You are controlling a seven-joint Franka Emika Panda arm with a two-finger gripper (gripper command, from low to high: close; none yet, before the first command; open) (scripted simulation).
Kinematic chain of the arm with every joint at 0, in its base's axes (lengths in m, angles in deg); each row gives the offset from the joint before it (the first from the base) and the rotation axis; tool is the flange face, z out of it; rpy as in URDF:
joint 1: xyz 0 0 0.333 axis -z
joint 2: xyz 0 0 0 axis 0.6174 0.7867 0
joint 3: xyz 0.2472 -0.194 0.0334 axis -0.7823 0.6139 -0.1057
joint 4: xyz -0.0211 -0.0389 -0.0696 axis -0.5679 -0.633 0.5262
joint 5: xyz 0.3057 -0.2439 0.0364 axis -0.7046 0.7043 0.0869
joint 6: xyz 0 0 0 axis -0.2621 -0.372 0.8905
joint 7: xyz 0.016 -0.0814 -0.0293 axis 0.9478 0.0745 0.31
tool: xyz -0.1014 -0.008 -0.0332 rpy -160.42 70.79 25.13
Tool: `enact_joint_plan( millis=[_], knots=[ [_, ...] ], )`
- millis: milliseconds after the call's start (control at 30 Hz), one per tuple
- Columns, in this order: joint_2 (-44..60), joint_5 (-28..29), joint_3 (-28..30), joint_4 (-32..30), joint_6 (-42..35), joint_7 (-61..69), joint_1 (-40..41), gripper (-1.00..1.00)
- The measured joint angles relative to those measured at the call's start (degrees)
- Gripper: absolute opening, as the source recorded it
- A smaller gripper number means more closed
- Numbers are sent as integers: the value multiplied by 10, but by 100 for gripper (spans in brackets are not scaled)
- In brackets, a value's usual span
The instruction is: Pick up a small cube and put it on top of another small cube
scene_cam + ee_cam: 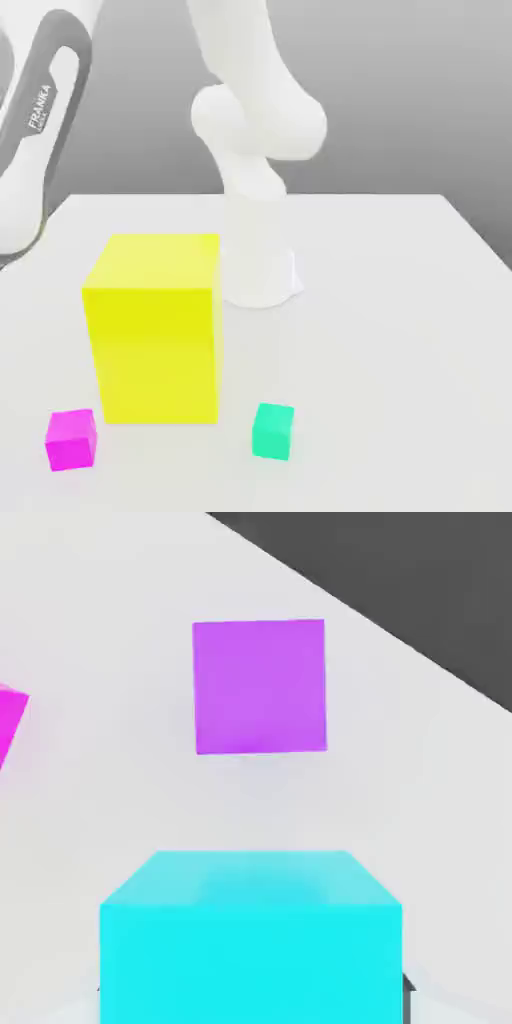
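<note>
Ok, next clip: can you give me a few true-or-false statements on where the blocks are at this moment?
1. The teal cube rests on the table, apart from the pink cube. True.
2. The pink cube is stacked on the yellow block. False: it sits on the table, by the block's front corner.
3. The yellow block is far bigger than either cube. True.
4. The teal cube lies to the exterior view's left of the pink cube. False: it lies to the right, with the yellow block behind the gap between them.
</note>
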Motion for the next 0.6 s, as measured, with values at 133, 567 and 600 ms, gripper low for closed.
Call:
enact_joint_plan(
  millis=[133, 567, 600],
  knots=[
    [60, -11, -22, 26, 38, 80, 31, -100],
    [37, -16, -27, 20, 25, 90, 33, 100],
    [22, -26, -38, 13, 22, 94, 34, 100]
  ],
)
